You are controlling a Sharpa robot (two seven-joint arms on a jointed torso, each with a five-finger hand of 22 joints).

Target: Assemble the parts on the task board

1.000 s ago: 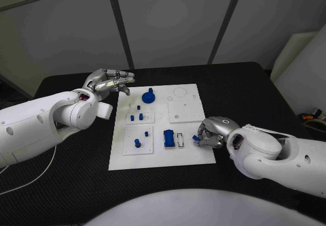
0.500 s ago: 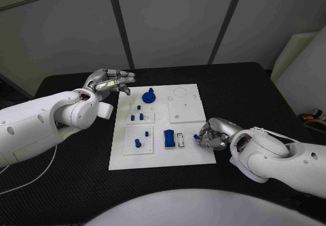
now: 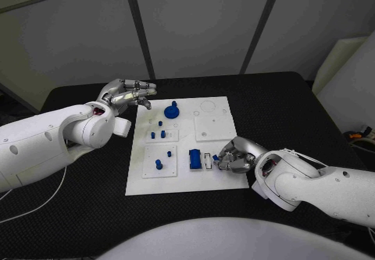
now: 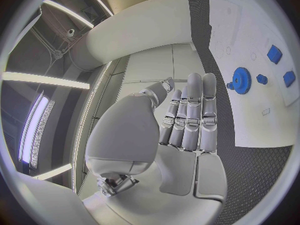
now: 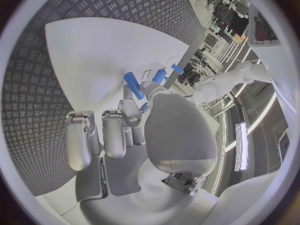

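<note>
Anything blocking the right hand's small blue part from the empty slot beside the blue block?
Nothing visible does. The right hand holds the small blue part at the board's right edge, right next to the empty slot; the blue block stands on the slot's far side.

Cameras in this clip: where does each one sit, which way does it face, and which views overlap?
Head view: on the robot's head, looking down at the task board; both arms, left hand, right hand.
Left wrist view: behind the left hand, facing the board's gear.
Right wrist view: behind the right hand, facing the board; a small blue part at its fingers.
Shared: head and left wrist views both show the gear; all show the board.
</note>
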